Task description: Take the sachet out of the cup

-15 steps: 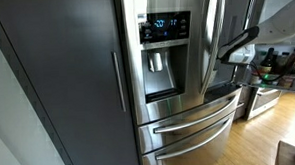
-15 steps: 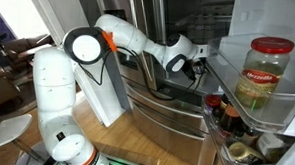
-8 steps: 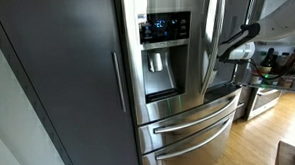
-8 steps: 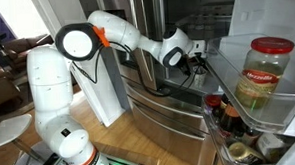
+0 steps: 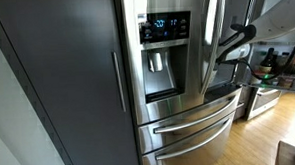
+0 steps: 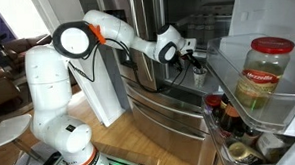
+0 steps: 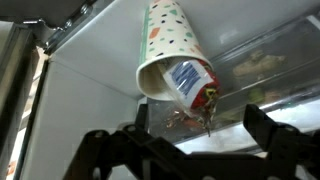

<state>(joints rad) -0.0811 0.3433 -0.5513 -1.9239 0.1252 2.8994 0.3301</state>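
— How many of each?
— One cup (image 7: 172,45), one sachet (image 7: 190,82).
— The sachet?
— Blue-and-white with a red end, inside the upright cup's mouth, toward five o'clock.
— And the gripper (image 7: 182,138)?
— At six o'clock below the cup, fingers spread wide, holding nothing.

Cup (image 7: 168,45): top edge is cutting off its base.
Sachet (image 7: 190,82): cup wall is hiding its inner half.
Arm (image 5: 236,39): most of it is in plain view in one exterior view.
Gripper (image 6: 194,59): is appearing too small in an exterior view.
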